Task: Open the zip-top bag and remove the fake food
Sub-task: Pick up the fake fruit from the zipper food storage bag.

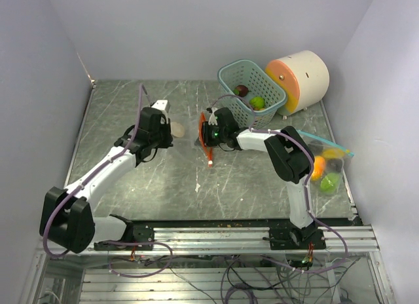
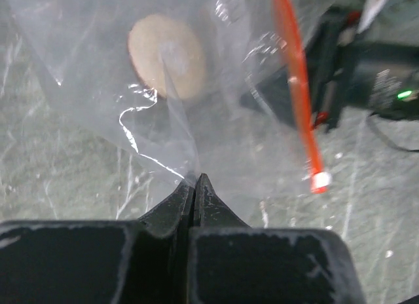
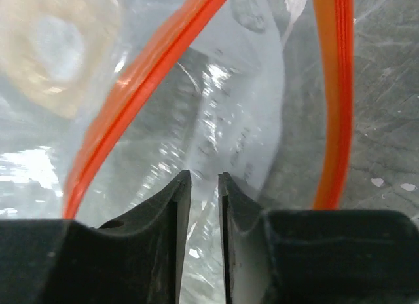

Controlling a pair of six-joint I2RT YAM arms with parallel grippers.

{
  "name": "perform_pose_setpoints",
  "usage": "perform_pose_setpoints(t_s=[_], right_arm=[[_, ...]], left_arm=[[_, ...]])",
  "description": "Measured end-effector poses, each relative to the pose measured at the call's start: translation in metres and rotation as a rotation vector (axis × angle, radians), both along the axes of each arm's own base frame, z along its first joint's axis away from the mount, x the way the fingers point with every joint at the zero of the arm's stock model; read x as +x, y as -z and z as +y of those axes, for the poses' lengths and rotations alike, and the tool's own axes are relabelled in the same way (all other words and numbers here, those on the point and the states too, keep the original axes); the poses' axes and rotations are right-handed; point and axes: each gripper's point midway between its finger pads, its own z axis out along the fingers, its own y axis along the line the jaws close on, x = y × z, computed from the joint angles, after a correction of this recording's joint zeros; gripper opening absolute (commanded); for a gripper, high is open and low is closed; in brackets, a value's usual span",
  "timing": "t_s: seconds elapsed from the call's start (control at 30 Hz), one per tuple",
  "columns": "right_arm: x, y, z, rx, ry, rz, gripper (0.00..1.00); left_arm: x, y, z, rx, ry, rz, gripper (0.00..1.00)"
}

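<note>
The left gripper (image 2: 194,181) is pinching the clear, crinkled film of the zip-top bag (image 1: 192,130) with its jaws fully closed. A round beige piece of fake food (image 2: 167,55) is lying inside, flat and matte. At the bag's right end the orange zip strip (image 3: 141,75) is standing parted. The right gripper (image 3: 204,179), jaws narrowly apart, is reaching at the mouth; whether it is holding film, I cannot tell. I judge the opening nearly done and the removal still remaining. At the back, a teal basket (image 1: 230,75) is holding two pieces.

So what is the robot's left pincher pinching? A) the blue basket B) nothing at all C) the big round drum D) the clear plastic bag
D: in the left wrist view the left gripper is shut on a fold of the clear zip-top bag.
</note>
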Motion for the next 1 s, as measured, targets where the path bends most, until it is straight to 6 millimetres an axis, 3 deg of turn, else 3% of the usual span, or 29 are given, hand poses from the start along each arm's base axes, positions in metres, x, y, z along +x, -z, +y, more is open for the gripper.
perform_pose_setpoints(t_s=[0.17, 0.23, 0.4, 0.47, 0.63, 0.83, 1.0], right_arm=[[0.001, 0.0, 0.0, 0.0, 0.001, -0.003, 0.31], [0.001, -0.001, 0.0, 0.003, 0.002, -0.007, 0.34], [0.003, -0.005, 0.003, 0.019, -0.004, -0.018, 0.53], [0.004, -0.008, 0.006, 0.035, -0.01, -0.03, 0.56], [0.006, -0.015, 0.013, 0.07, -0.033, -0.042, 0.57], [0.016, -0.015, 0.028, 0.113, -0.053, -0.048, 0.61], [0.019, -0.014, 0.039, 0.152, -0.081, -0.039, 0.57]], left_arm=[[-0.014, 0.052, 0.014, 0.078, -0.03, 0.124, 0.07], [-0.015, 0.06, 0.017, 0.097, -0.037, 0.149, 0.07], [-0.015, 0.063, 0.018, 0.103, -0.042, 0.155, 0.07], [-0.015, 0.063, 0.018, 0.104, -0.042, 0.156, 0.07], [-0.015, 0.068, 0.018, 0.109, -0.04, 0.169, 0.07], [-0.018, 0.089, 0.019, 0.135, -0.036, 0.232, 0.07], [-0.022, 0.103, 0.019, 0.15, -0.029, 0.278, 0.07]])
